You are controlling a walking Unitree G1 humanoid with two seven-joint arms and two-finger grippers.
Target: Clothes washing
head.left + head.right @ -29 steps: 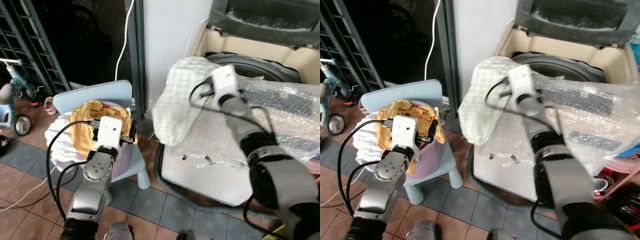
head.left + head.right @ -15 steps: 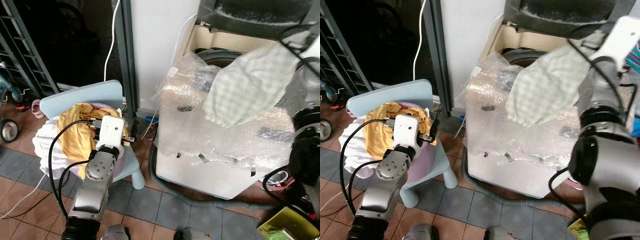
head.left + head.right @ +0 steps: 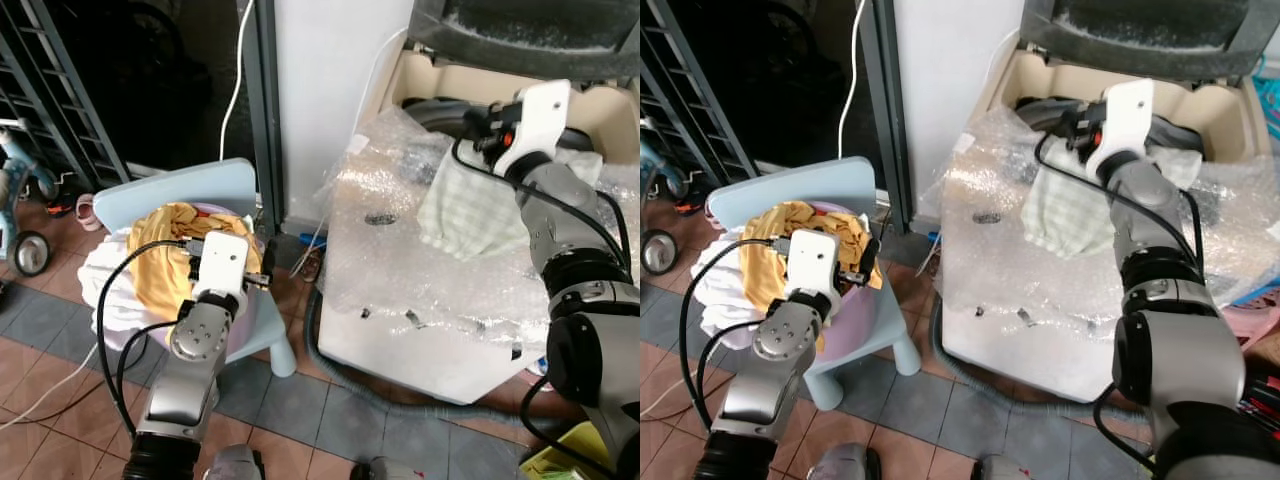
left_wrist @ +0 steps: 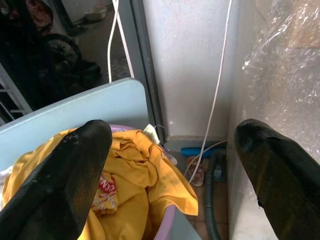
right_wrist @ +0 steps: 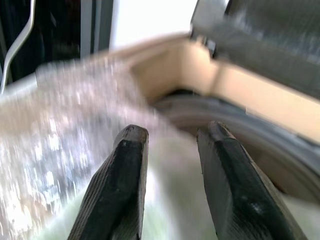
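Note:
A pale green checked cloth (image 3: 465,205) hangs over the bubble-wrapped front top (image 3: 400,260) of the washing machine, and its upper end reaches the drum opening (image 3: 440,110). My right gripper (image 3: 483,128) sits at the drum's front rim, open at the cloth's top. In the right wrist view its fingers (image 5: 125,170) stand apart with blurred cloth between them. My left gripper (image 4: 172,135) hovers open over the yellow garment (image 3: 165,255) in the purple basin (image 3: 855,320) on a light blue chair (image 3: 180,190).
The washer's dark lid (image 3: 530,35) stands raised. White laundry (image 3: 105,290) bulges from the basin's left side. A grey hose (image 3: 380,385) lies on the tiles by the washer's base. A metal gate (image 3: 60,90) and a tricycle (image 3: 20,220) stand at left.
My right gripper has moved up a little to the drum's front rim, and the cloth now rests on the bubble wrap. The camera has shifted. The left arm holds still.

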